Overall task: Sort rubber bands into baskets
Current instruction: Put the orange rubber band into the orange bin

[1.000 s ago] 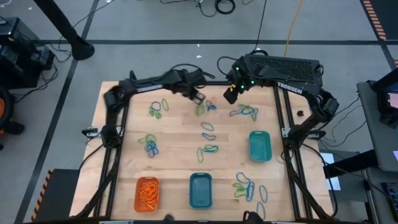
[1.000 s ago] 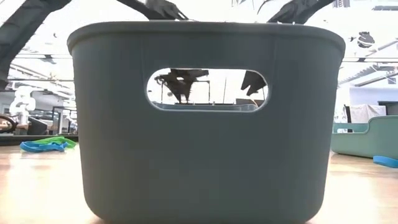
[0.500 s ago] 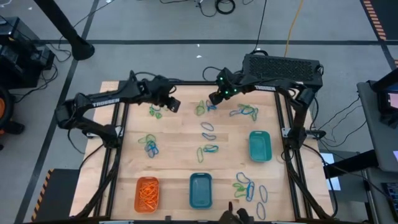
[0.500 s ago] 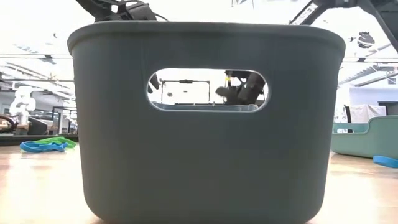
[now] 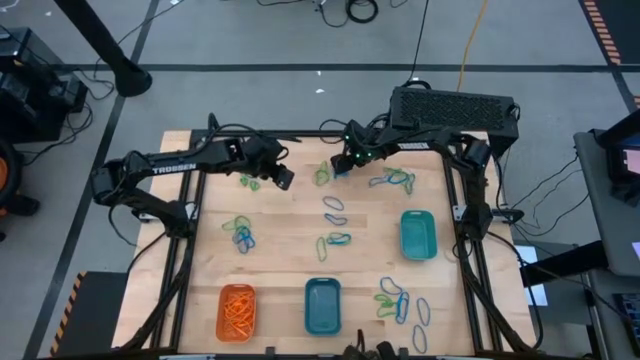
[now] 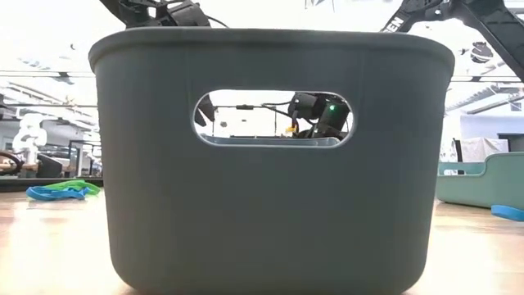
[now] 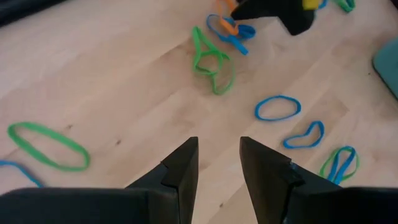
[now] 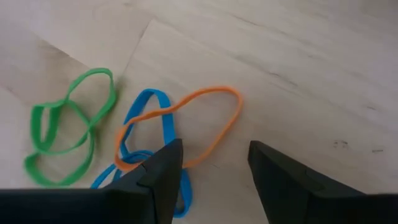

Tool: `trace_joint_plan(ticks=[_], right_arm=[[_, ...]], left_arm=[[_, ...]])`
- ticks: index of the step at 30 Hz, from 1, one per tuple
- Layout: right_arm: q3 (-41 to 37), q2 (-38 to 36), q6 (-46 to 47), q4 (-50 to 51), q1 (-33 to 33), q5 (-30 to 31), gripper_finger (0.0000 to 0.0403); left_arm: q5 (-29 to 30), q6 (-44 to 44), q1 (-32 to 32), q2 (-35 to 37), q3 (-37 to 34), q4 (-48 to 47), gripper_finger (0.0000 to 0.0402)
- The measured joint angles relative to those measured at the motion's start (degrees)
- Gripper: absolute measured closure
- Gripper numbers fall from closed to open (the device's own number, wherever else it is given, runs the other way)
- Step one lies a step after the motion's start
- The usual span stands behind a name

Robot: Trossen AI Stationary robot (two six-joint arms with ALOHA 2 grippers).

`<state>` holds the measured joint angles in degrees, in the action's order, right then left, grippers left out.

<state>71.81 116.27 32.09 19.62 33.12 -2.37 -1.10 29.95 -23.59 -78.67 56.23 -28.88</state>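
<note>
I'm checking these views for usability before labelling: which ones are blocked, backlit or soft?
Low view: a grey-teal basket fills the frame, dark against a blown-out bright room; only its handle slot shows through. High view: even light, unobstructed. Right wrist view: the orange rubber band is clear, while the near dark fingers look soft. Left wrist view: the green band is clear, with no glare.

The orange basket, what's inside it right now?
The orange basket holds a heap of orange rubber bands, with no other colour showing from above. The heap hides the basket floor and anything beneath it.
</note>
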Motion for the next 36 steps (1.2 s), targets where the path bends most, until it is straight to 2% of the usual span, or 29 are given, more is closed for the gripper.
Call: trace_joint_plan(ticks=[3, 7, 12, 16, 19, 24, 27, 30, 33, 36], right_arm=[[0.3, 1.4, -0.1, 0.5, -1.7, 4.0, 0.0242], [0.2, 1.6, -1.1, 0.5, -3.9, 7.9, 0.03], [0.1, 1.8, -0.6, -0.3, -4.6, 6.3, 0.039], [-0.1, -0.1, 0.3, -0.6, -4.2, 5.3, 0.0397], [-0.5, -2.8, 0.4, 0.3, -4.0, 3.0, 0.0401], [-0.3, -10.3, 0.2, -0.6, -4.3, 3.5, 0.0402], [-0.2, -14.2, 0.0, 0.0, -5.6, 4.2, 0.0402], [-0.2, -18.3, -0.5, 0.2, -7.2, 3.9, 0.0402], [-0.2, -21.6, -1.2, 0.8, -8.9, 4.9, 0.0403], [-0.2, -24.0, -0.9, 1.3, -11.6, 5.0, 0.0403]], left_arm=[[-0.1, -0.5, 0.3, 0.0, 0.0, -0.1, 0.0277], [-0.2, -1.5, 1.1, 0.0, 0.0, -0.1, 0.0277], [-0.3, -2.3, 1.8, 0.0, 0.0, -0.4, 0.0277], [-1.2, -2.7, 2.1, 0.0, 0.0, -0.4, 0.0277], [-5.6, -6.1, 2.1, 0.4, 0.0, -0.4, 0.0277], [-9.4, -7.8, 2.1, 0.5, -0.3, 2.7, 0.0277], [-14.3, -3.9, 1.9, 0.5, -2.4, 11.2, 0.0277], [-20.7, 4.2, 1.3, -0.2, -5.0, 20.8, 0.0277], [-21.6, 12.8, 1.2, -1.0, -7.0, 29.2, 0.0277], [-21.6, 18.4, 1.2, -2.7, -7.3, 32.6, 0.0277]])
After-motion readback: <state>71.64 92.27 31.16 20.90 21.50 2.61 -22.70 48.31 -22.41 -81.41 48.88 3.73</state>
